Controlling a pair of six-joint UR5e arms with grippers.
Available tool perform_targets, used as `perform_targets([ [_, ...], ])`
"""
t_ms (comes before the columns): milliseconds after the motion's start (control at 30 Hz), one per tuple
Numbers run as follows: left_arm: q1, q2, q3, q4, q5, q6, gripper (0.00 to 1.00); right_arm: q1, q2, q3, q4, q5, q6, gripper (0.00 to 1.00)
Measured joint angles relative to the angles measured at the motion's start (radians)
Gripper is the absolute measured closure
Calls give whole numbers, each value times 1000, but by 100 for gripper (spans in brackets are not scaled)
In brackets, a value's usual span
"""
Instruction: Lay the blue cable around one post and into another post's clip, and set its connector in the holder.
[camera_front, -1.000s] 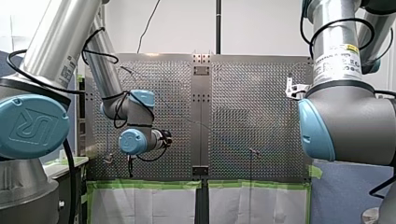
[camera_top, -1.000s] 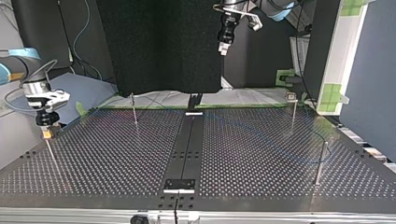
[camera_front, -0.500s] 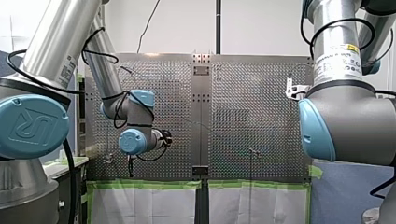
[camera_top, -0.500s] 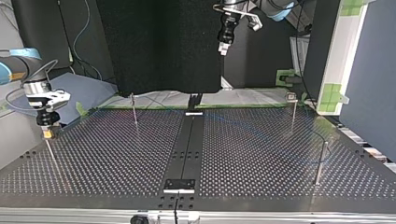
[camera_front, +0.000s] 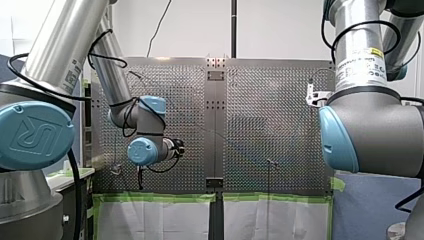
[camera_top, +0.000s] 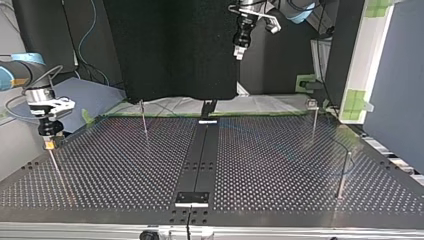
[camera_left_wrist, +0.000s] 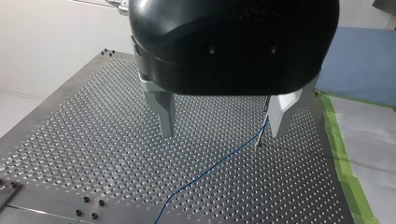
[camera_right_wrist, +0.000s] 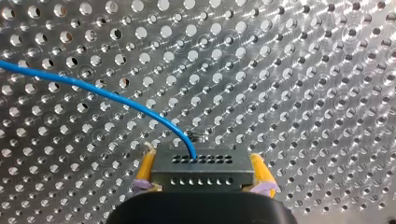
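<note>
My right gripper (camera_right_wrist: 203, 179), seen through its own wrist camera, is clamped on the grey connector (camera_right_wrist: 201, 163), a yellow pad pressed to each side of the block, above the perforated table (camera_right_wrist: 299, 70). The blue cable (camera_right_wrist: 93, 88) leaves the connector's top face and curves away over the holes. In the top view the same gripper (camera_top: 49, 142) hangs at the view's left with the connector at the tip of a thin post (camera_top: 55, 167); I cannot tell whether the two touch. Across the table and well apart from it, my left gripper (camera_left_wrist: 220, 133) is held high, its metal fingers (camera_left_wrist: 166, 116) spread wide with nothing between them. The cable (camera_left_wrist: 219, 163) lies on the plate under that gap. It passes close by a slim rod (camera_left_wrist: 260, 137) beside one finger, and I cannot tell whether it wraps the rod. In the top view my left gripper (camera_top: 240, 50) is raised well above the table. Three more posts stand on the plate: one at the far left (camera_top: 144, 119), one at the far right (camera_top: 314, 122) and one nearer at the right (camera_top: 343, 175).
</note>
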Motion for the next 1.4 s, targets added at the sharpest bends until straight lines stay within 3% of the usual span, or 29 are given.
perform_targets([
  [267, 0, 0, 0, -1, 0, 1, 0, 3, 0, 0, -1, -23, 24, 100],
  [300, 0, 0, 0, -1, 0, 1, 0, 3, 0, 0, -2, -25, 25, 75],
  [333, 0, 0, 0, -1, 0, 1, 0, 4, 0, 0, -2, -26, 25, 75],
  [367, 0, 0, 0, 0, 0, 1, 0, 4, 0, 0, -2, -27, 25, 59],
  [400, 0, 0, 0, 0, 0, 1, 0, 4, 0, 0, -2, -27, 24, 34],
  [433, 0, 0, 0, -1, 0, 1, 0, 4, 0, 0, -2, -27, 23, 34],
  [500, 0, 0, 0, -1, 0, 1, 0, 4, 0, 0, -2, -27, 21, 5],
  [567, 0, 0, 0, -2, 0, 1, 0, 4, 0, -1, -4, -26, 21, 0],
  [900, 0, 0, -1, -4, 0, 1, 0, 4, 2, 0, -3, -17, 23, 0],
  [1400, 0, 0, -1, -6, -1, 1, 0, 1, 3, 0, 4, 27, 20, 0],
])
